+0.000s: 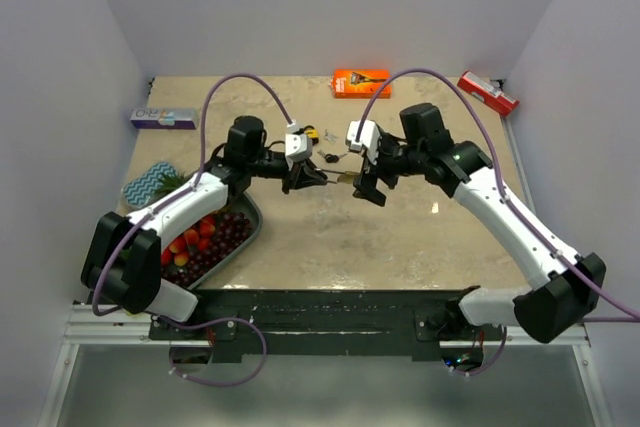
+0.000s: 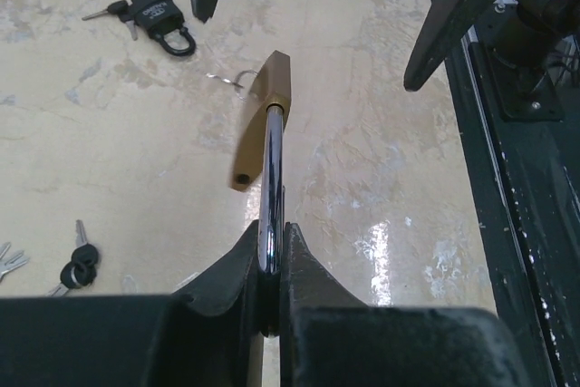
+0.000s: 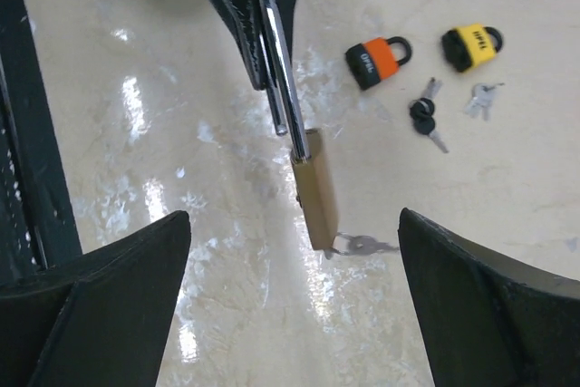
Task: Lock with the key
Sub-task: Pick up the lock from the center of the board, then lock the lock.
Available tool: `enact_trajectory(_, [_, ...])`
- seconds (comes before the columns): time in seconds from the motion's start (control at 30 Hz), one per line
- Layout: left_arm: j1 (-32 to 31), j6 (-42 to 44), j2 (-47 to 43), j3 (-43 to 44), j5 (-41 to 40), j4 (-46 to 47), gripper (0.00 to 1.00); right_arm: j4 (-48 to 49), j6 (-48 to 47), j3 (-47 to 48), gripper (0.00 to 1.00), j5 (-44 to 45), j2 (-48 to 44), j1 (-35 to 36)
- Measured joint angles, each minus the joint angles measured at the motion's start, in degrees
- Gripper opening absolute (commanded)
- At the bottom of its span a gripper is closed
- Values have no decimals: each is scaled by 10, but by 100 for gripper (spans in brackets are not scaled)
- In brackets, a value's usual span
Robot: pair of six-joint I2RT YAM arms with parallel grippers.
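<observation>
A brass padlock (image 2: 263, 124) hangs above the table by its steel shackle (image 2: 272, 188), and my left gripper (image 2: 272, 260) is shut on that shackle. In the top view the padlock (image 1: 341, 178) sits between the two grippers at mid-table. A small silver key (image 3: 362, 245) sticks out sideways from the padlock's (image 3: 317, 192) lower end. My right gripper (image 3: 293, 219) stands wide open, one finger on each side of the lock body, touching neither lock nor key. Seen from above, the left gripper (image 1: 318, 179) and right gripper (image 1: 372, 187) face each other.
On the table lie an orange padlock (image 3: 376, 56), a yellow padlock (image 3: 473, 45), a black padlock with keys (image 2: 163, 20) and loose keys (image 3: 423, 117). A fruit tray (image 1: 250, 232) sits front left, boxes (image 1: 360, 82) (image 1: 488, 93) (image 1: 163, 118) along the back.
</observation>
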Motion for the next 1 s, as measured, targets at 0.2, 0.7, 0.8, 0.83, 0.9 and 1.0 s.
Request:
enact_trajectory(0.2, [8, -29, -17, 6, 5, 1, 0, 39, 33, -33, 99, 19, -52, -9])
enact_trajectory(0.7, [8, 7, -50, 50, 37, -75, 0, 89, 3, -87, 90, -62, -38, -38])
enact_trajectory(0.8, [8, 5, -54, 53, 40, -74, 0, 105, 3, -93, 82, -79, -38, -37])
enact_trajectory(0.83, [8, 5, -55, 53, 40, -74, 0, 112, 3, -96, 81, -85, -38, -37])
enact_trajectory(0.9, [8, 3, -56, 53, 42, -74, 0, 125, 4, -100, 73, -93, -38, -38])
enact_trajectory(1.0, [8, 3, -58, 53, 44, -75, 0, 151, 7, -113, 64, -106, -38, -38])
